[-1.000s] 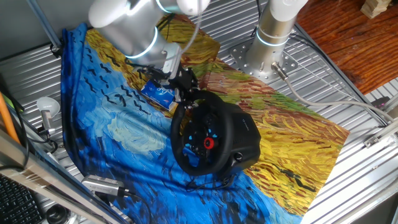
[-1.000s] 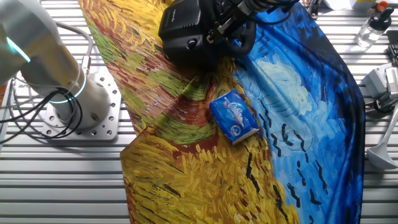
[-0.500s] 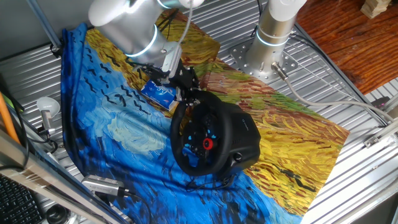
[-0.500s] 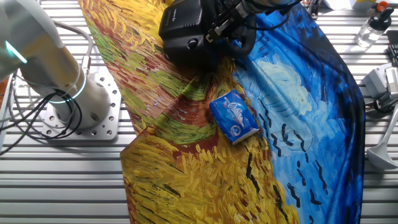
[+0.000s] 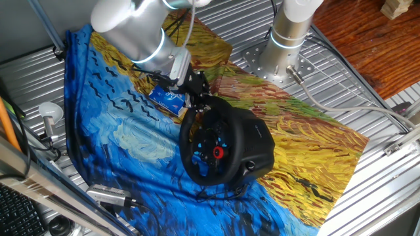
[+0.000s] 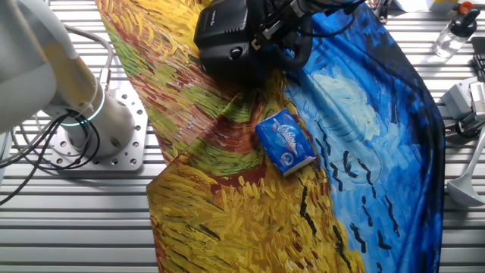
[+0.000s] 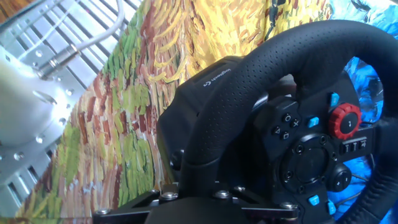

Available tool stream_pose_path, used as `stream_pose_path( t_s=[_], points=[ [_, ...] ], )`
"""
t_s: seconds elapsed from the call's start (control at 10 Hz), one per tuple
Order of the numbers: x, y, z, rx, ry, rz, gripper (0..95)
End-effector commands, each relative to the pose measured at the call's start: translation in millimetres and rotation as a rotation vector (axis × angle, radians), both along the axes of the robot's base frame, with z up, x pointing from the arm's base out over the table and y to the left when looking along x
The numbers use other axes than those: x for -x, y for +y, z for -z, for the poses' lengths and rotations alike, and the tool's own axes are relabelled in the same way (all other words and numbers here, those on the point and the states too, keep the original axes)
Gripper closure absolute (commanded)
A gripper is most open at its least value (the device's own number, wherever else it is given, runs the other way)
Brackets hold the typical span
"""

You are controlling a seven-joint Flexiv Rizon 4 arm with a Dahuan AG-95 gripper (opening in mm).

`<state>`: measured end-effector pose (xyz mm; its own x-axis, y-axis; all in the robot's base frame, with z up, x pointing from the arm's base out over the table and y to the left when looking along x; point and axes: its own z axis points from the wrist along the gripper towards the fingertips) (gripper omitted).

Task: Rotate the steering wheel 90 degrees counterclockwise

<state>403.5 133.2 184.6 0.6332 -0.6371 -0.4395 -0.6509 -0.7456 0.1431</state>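
The black steering wheel [image 5: 197, 154] stands tilted on its bulky black base [image 5: 259, 147], on the painted cloth in the middle of the table. Its hub shows a red round button [image 5: 217, 152] and small blue buttons. My gripper [image 5: 197, 99] is at the top of the rim, shut on it. In the hand view the rim [image 7: 280, 56] runs down between the fingers at my gripper [image 7: 199, 186], and the red button [image 7: 344, 120] sits at the right. In the other fixed view my gripper [image 6: 273, 34] holds the wheel [image 6: 297, 47] beside the base [image 6: 227, 34].
A small blue-and-white box [image 5: 167, 98] [image 6: 286, 142] lies on the cloth [image 5: 125, 131] just behind the wheel. The arm's silver mounting base [image 5: 282, 56] [image 6: 83, 125] stands on the slatted table. Cables and a bottle [image 6: 453, 32] lie at the edges.
The hand has stayed about where it was with the rim in its grip. The hub's red button has moved a little leftward.
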Motion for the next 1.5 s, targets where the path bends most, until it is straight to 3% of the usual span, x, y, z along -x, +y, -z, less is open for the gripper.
stream_pose_path(
  t_s=[0.1,0.4,0.7,1.3,1.5],
  points=[
    [0.3,-0.8,1.1,-0.002,-0.012,-0.009,95.0],
    [-0.6,0.7,2.3,-0.014,-0.052,-0.045,95.0],
    [-0.7,0.5,3.1,-0.011,-0.108,-0.075,95.0],
    [-0.9,0.2,4.1,-0.007,-0.104,-0.063,95.0],
    [0.3,-1.9,2.9,0.031,-0.093,-0.036,95.0]
  ],
)
